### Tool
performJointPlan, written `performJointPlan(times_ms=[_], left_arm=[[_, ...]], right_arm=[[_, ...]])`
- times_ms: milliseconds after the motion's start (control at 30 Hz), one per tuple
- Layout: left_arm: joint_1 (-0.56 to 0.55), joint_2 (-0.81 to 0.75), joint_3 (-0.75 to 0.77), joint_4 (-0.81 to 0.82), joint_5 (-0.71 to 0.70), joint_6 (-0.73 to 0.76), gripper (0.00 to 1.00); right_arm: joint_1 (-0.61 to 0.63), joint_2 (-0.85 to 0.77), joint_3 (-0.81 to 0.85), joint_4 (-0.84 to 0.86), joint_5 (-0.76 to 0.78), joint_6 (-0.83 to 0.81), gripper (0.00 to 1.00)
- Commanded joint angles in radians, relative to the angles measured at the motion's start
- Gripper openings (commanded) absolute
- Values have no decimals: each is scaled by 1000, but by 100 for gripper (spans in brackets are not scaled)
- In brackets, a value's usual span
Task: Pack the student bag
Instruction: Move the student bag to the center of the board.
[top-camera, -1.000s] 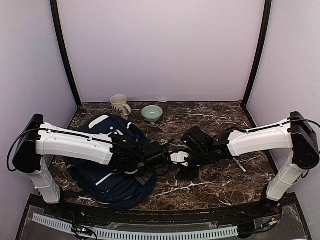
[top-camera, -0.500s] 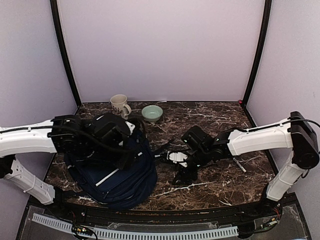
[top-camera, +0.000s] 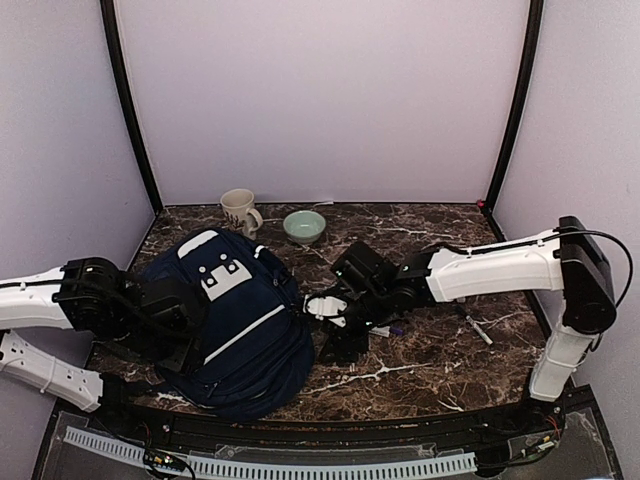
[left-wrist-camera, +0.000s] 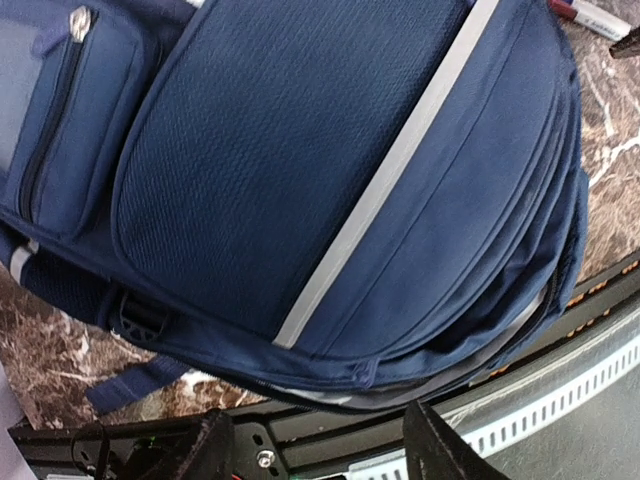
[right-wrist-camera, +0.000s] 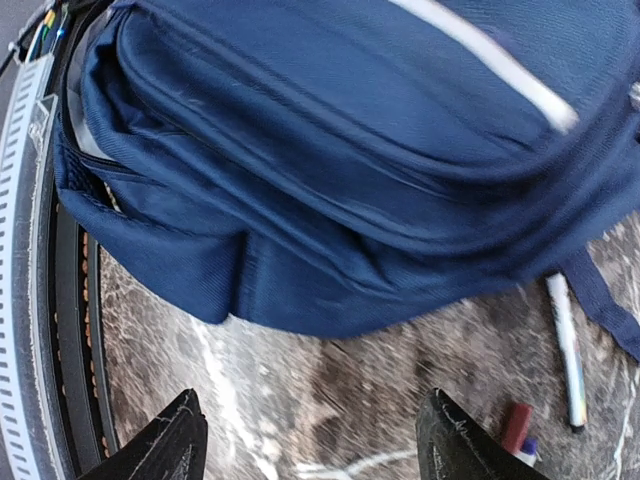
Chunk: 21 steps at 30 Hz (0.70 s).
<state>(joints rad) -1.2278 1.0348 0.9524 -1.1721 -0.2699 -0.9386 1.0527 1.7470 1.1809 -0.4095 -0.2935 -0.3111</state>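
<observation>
Pens lie loose on the worktop (top-camera: 430, 225), so I think the packing is not done. One white pen (right-wrist-camera: 566, 345) sits just beside the right edge of the student bag (top-camera: 240, 320). The bag looks unzipped along its near edge. My guess is that the step now is to get it open wider or to pick up a pen.

To do that well, the right pincer (right-wrist-camera: 310, 400) should go slow. It hangs low by the bag's right side, its two fingers spread wide and holding nothing. It should put one finger on each side of the pen, then squeeze. The left pincer (left-wrist-camera: 318, 425) is spread wide too and holds nothing. It is at the bag's left side and could press the soft cloth down so the bag does not slide.

The bag is big, dark blue and soft. It lies flat on the left half of the worktop, close to the near edge. A thin pale stripe (left-wrist-camera: 390, 170) slants across its front pocket. White patches (top-camera: 222, 275) show near its top. A mug (top-camera: 238, 210) and a green bowl (top-camera: 304, 226) stand past it, by the far wall
</observation>
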Motion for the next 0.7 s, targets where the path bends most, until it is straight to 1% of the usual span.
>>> performJointPlan(times_ms=[0,100,200,367,433,533,600,667], left_arm=[[1,-10,-82,-45,72,-73,61],[1,22,-121,-28,85,-85,61],[1,31,-150,1,82,-105,61],[1,-11,-217,86,98,-111,60],[1,-20,-233,98,106,-115,60],[1,-27,-246,109,117,-118,59],[1,-29,-247,118,123,-119,58],[0,-31,-250,132,127,-120,58]], right_arm=[[113,29,48,1,111,-13,72],[163,47,70,15,133,-36,72],[189,108,103,15,158,-40,73],[182,212,150,54,309,10,73],[157,242,162,80,351,17,70],[88,287,207,85,353,22,52],[33,309,229,69,331,33,37],[-18,310,236,66,307,50,25]])
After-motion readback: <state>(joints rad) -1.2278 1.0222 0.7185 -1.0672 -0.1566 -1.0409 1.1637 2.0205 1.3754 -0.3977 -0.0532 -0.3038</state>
